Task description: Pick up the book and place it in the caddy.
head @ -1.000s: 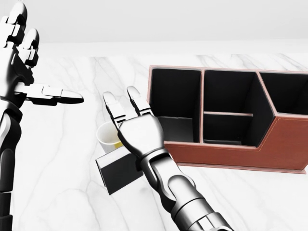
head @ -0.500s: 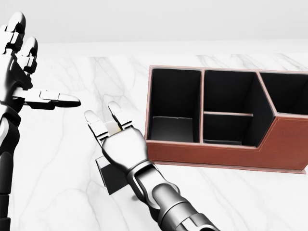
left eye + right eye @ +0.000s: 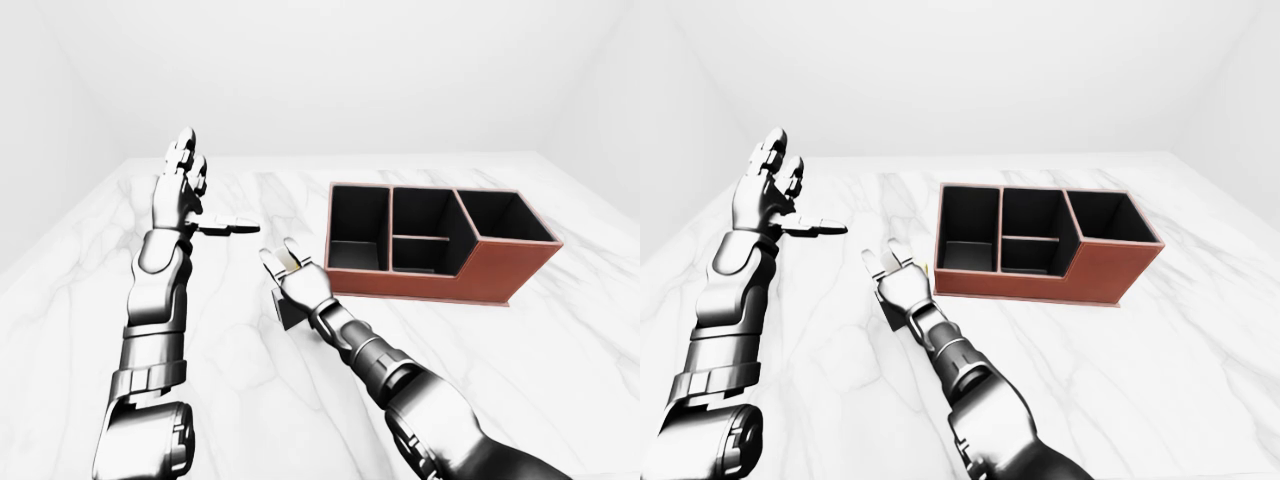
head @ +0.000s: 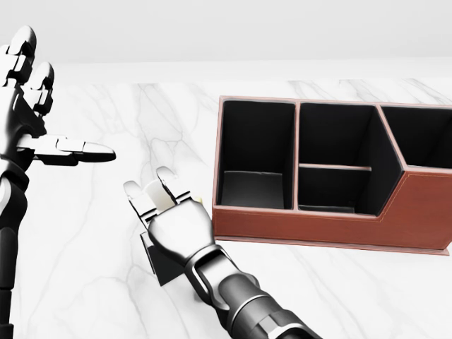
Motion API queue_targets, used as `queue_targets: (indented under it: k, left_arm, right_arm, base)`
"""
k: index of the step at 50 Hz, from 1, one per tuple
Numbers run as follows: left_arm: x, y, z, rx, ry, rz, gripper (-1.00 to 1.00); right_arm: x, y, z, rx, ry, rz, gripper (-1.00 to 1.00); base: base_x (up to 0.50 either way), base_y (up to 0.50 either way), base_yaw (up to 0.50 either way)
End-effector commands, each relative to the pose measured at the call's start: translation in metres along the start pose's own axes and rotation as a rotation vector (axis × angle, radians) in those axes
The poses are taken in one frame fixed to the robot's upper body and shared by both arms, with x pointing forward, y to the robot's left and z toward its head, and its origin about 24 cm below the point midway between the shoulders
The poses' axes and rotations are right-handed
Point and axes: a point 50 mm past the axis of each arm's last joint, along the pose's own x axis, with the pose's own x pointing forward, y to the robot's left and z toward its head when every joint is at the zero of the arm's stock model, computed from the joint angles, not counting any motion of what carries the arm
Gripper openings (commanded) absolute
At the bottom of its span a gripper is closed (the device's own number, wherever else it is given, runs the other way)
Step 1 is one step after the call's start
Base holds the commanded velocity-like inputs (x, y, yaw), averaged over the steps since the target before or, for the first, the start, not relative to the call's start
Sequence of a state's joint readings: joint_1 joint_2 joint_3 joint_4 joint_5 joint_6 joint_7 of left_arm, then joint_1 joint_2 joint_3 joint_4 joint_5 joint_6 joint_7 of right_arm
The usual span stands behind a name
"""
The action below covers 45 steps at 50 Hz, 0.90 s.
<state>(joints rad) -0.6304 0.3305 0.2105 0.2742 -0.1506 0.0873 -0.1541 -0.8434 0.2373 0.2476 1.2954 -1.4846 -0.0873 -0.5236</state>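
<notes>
While my right hand (image 4: 169, 215) hovers over the book (image 4: 161, 260), its fingers (image 4: 138, 196) are spread apart and clamp nothing. That book is dark, stands upright on the white marble table (image 4: 339, 289), mostly hidden under my palm, just left of the caddy (image 4: 332, 180) in the head view, not touching it as far as I can tell. Something pale, maybe a cup, peeks between my fingers; cannot tell what. My left hand (image 4: 32, 120) is raised at the head view's left edge, well apart from the book, fingers open, thumb pointing right, holding nothing. Brown caddy with black compartments stands upright; visible compartments look empty.
</notes>
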Motion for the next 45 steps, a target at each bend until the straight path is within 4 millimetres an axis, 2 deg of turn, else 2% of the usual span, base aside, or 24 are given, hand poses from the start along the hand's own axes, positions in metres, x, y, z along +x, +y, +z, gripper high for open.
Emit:
queue_targets:
  k: [1,35,45]
  left_arm:
    - [-0.002,0.002,-0.005,-0.007,0.017,0.004,1.00]
    - [-0.011,0.010,-0.012,-0.026,0.034,0.016,1.00]
    - [-0.012,0.011,-0.013,-0.029,0.036,0.018,1.00]
  right_arm:
    - [-0.001,0.004,0.001,0.002,0.002,0.032,1.00]
    - [0.003,0.001,-0.010,0.087,0.076,0.093,1.00]
    - [0.004,0.001,-0.006,0.083,0.065,0.100,1.00]
  base:
    - [0.00,0.00,0.00]
    - [0.00,0.00,0.00]
    - [0.00,0.00,0.00]
